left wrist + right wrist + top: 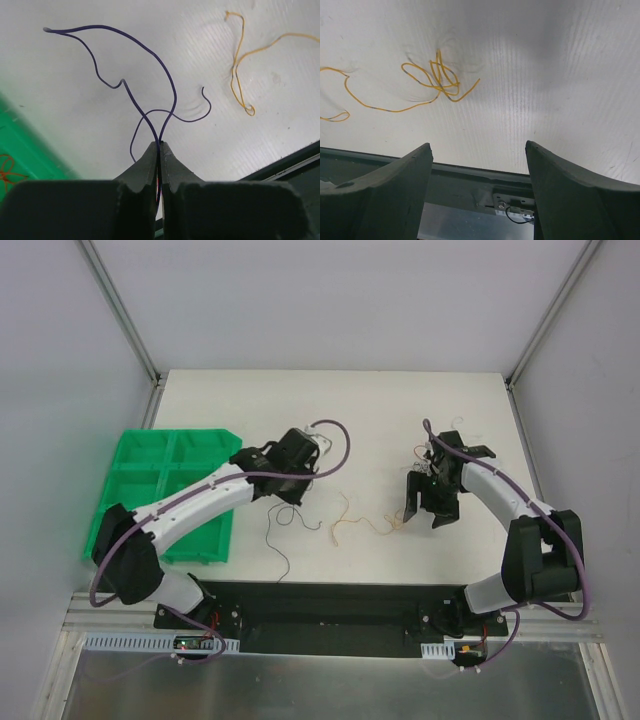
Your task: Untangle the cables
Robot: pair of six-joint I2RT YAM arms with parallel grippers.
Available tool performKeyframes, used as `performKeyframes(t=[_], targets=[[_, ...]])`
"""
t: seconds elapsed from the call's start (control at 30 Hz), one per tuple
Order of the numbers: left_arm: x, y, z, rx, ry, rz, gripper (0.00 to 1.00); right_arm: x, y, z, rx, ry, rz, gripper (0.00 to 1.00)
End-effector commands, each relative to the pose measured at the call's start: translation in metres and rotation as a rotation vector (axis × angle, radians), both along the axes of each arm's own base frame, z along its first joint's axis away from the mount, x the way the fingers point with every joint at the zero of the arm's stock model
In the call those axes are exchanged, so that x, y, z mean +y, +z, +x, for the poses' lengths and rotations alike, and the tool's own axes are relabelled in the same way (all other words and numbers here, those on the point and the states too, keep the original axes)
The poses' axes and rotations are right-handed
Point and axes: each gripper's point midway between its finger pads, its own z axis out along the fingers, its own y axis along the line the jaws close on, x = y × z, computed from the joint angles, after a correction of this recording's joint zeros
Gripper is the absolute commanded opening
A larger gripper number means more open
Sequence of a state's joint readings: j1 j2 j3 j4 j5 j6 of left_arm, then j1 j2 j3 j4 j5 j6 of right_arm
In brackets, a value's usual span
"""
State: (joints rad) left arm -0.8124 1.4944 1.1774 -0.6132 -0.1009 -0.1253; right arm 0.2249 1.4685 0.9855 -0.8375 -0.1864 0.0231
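Note:
My left gripper (pixel 160 146) is shut on a thin dark wire (pixel 150 52) whose curly ends loop out beyond the fingertips above the white table. In the top view the left gripper (pixel 291 498) is right of the green tray, and the dark wire (pixel 274 540) trails toward the near edge. A yellow-cream wire (pixel 345 525) lies loose at table centre, ending in a small knot (pixel 390 523). My right gripper (pixel 425 512) is open and empty just right of that knot. In the right wrist view the knot (pixel 440 80) lies ahead-left of the open gripper (pixel 478 147).
A green compartment tray (pixel 165 490) sits at the left, partly off the table. An orange wire (pixel 6 167) lies in it. The black base plate (pixel 330 600) runs along the near edge. The yellow wire also shows in the left wrist view (pixel 240 65).

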Motion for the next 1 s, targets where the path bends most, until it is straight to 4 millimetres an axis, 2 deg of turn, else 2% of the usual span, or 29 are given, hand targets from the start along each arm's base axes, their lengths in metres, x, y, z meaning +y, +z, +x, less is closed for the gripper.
performKeyframes(t=[0.0,0.27,0.37,0.47,0.6,0.73,0.87,0.97], targets=[[0.032,0.062,0.026,-0.121,0.118,-0.075,0.0,-0.006,0.013,0.008,-0.025,-0.011,-0.015,0.78],[0.102,0.166,0.086,-0.351,0.384,-0.228,0.0,0.01,0.023,0.019,-0.026,-0.063,0.057,0.77],[0.121,0.192,0.112,-0.427,0.444,-0.24,0.0,0.015,0.027,0.022,-0.017,-0.076,0.078,0.77],[0.137,0.204,0.142,-0.484,0.499,-0.259,0.0,0.018,0.033,0.028,-0.016,-0.081,0.091,0.77],[0.156,0.205,0.177,-0.558,0.534,-0.311,0.0,0.02,0.044,0.032,-0.028,-0.078,0.101,0.77],[0.18,0.194,0.205,-0.589,0.563,-0.311,0.0,0.014,0.05,0.027,-0.042,-0.059,0.074,0.77],[0.198,0.172,0.219,-0.548,0.58,-0.329,0.0,0.01,0.049,0.019,-0.035,-0.051,0.059,0.77],[0.21,0.156,0.216,-0.522,0.607,-0.309,0.0,0.011,0.046,0.018,-0.029,-0.053,0.064,0.77]])
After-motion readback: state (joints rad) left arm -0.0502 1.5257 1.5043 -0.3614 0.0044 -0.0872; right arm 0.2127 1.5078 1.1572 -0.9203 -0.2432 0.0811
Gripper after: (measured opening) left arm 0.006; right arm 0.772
